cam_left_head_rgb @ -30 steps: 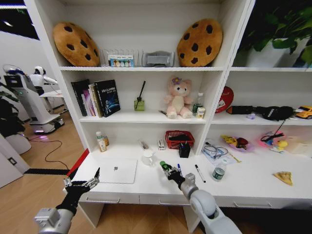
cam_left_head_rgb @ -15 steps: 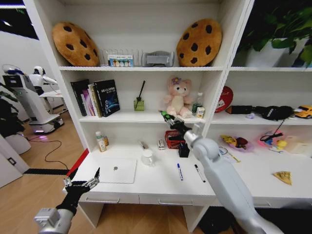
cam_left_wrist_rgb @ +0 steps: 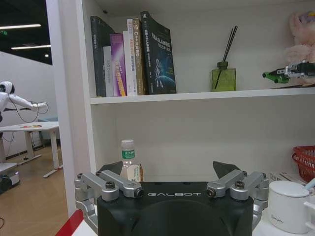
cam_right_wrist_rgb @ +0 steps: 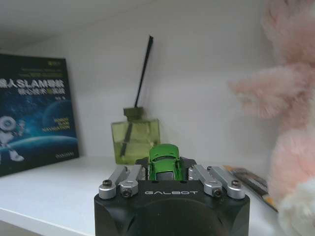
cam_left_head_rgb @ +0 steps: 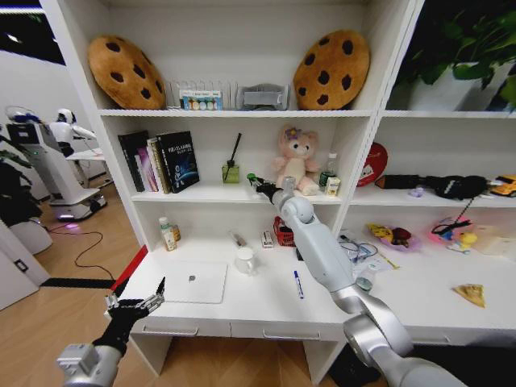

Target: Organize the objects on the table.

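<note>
My right gripper (cam_left_head_rgb: 256,185) is shut on a small green toy car (cam_left_head_rgb: 251,178), held just above the middle shelf between the green diffuser bottle (cam_left_head_rgb: 230,171) and the pink plush (cam_left_head_rgb: 296,161). In the right wrist view the car (cam_right_wrist_rgb: 165,161) sits between the fingers (cam_right_wrist_rgb: 123,182), nose toward the diffuser (cam_right_wrist_rgb: 135,140). On the white table (cam_left_head_rgb: 266,310) lie a silver laptop (cam_left_head_rgb: 193,282) and a blue pen (cam_left_head_rgb: 297,285). A green-lidded jar (cam_left_head_rgb: 363,279) peeks out beside my right arm. My left gripper (cam_left_head_rgb: 137,305) hangs open off the table's front left corner.
A white mug (cam_left_head_rgb: 244,260), a small bottle (cam_left_head_rgb: 167,234) and a red mesh basket (cam_left_head_rgb: 282,234) stand at the back of the table. Books (cam_left_head_rgb: 161,161) fill the shelf's left end. A yellow wedge (cam_left_head_rgb: 470,294) lies far right.
My right arm rose from the table top to the middle shelf with the green car, then moved left toward the diffuser. The left arm has not moved.
</note>
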Robot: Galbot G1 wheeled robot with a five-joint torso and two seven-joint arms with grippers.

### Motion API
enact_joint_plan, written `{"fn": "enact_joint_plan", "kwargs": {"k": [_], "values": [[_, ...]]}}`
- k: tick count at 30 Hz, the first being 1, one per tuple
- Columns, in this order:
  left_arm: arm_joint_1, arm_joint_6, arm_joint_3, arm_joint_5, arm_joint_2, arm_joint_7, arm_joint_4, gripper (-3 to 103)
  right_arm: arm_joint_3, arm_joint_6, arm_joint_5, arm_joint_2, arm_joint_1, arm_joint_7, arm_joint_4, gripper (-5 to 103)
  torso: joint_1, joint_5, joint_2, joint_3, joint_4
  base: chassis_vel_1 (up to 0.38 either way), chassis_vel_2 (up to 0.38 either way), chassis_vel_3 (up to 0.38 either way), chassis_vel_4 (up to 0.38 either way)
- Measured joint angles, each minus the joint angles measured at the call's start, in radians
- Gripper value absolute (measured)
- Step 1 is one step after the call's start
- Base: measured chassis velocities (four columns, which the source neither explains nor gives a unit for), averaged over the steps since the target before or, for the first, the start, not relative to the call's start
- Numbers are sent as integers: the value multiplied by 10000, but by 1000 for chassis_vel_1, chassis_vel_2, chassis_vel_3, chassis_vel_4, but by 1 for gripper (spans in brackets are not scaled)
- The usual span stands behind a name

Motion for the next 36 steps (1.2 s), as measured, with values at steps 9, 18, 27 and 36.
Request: {"fn": "enact_joint_plan", "kwargs": {"k": [9, 18, 27, 36], "values": [[0, 0, 0, 0, 0, 0, 0, 100, 148, 159, -452, 238, -279, 342, -233, 40, -1, -2, 3, -3, 2, 0, 0, 0, 0], [0, 0, -1, 0, 0, -2, 0, 100, -29, -289, 31, -403, -1557, 1220, 2239, 73, 0, 4, 1, 2, 0, 0, 0, 0, 0], [0, 1, 0, 0, 0, 0, 0, 100, 304, -933, 595, -1861, -3777, 2257, 6259, 99, -1, 1, 2, -1, 2, 0, 0, 0, 0], [0, 0, 0, 0, 0, 0, 0, 100, 1544, -1157, 793, -3193, -6970, 3109, 7888, 100, -2, 1, 3, -2, -1, 0, 0, 0, 0]]}}
